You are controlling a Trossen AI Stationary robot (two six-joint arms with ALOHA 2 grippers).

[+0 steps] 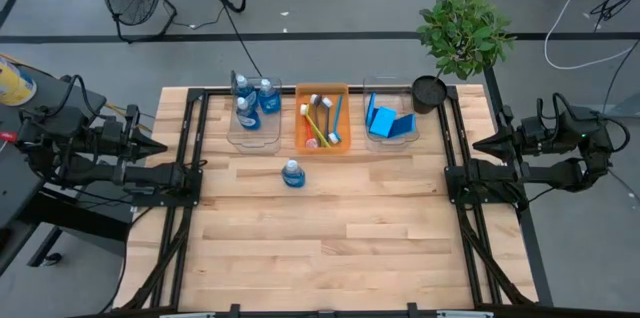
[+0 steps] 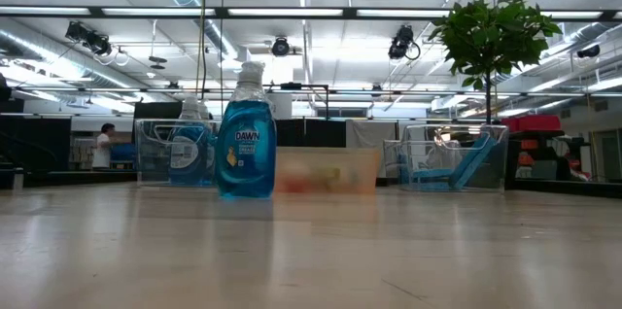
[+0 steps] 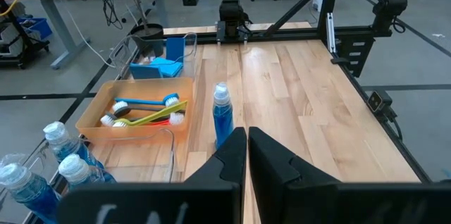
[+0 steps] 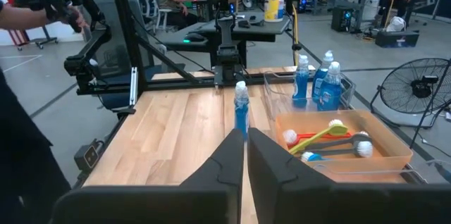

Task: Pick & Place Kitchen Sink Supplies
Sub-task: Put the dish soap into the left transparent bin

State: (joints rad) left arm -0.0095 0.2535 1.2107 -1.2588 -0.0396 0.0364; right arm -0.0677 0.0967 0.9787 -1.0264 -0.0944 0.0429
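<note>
While both arms sit parked off the desk's (image 1: 330,248) side edges, nothing is in hand: left claw (image 1: 160,145) clenched on nothing, right claw (image 1: 478,144) likewise, tips pressed together in each wrist view.

Nearest the front: bare boards, w/ one lone bottle (image 1: 292,173) standing upright in the open, just in front of the bin row, approx. between the clear bin (image 1: 253,130) and the orange bin (image 1: 322,140). It's the only supply not yet stowed.

Next row back: the clear bin on the left holds three bottles (image 1: 252,98); the orange bin in the middle holds the brushes (image 1: 322,123), red, blue, yellow-green, lying crossed; a second clear bin (image 1: 389,118) holds the blue sponges (image 1: 388,124), leaning on edge. Behind that, a potted plant (image 1: 462,33) at the far right corner.

Judgement: sorting looks nearly done, w/ the last pick not begun. Next move prob. calls for the left arm to swing in, spread its claw, take the lone bottle around its body or neck, lift clear of the bin wall, then lower it beside the other three w/o tipping them.
</note>
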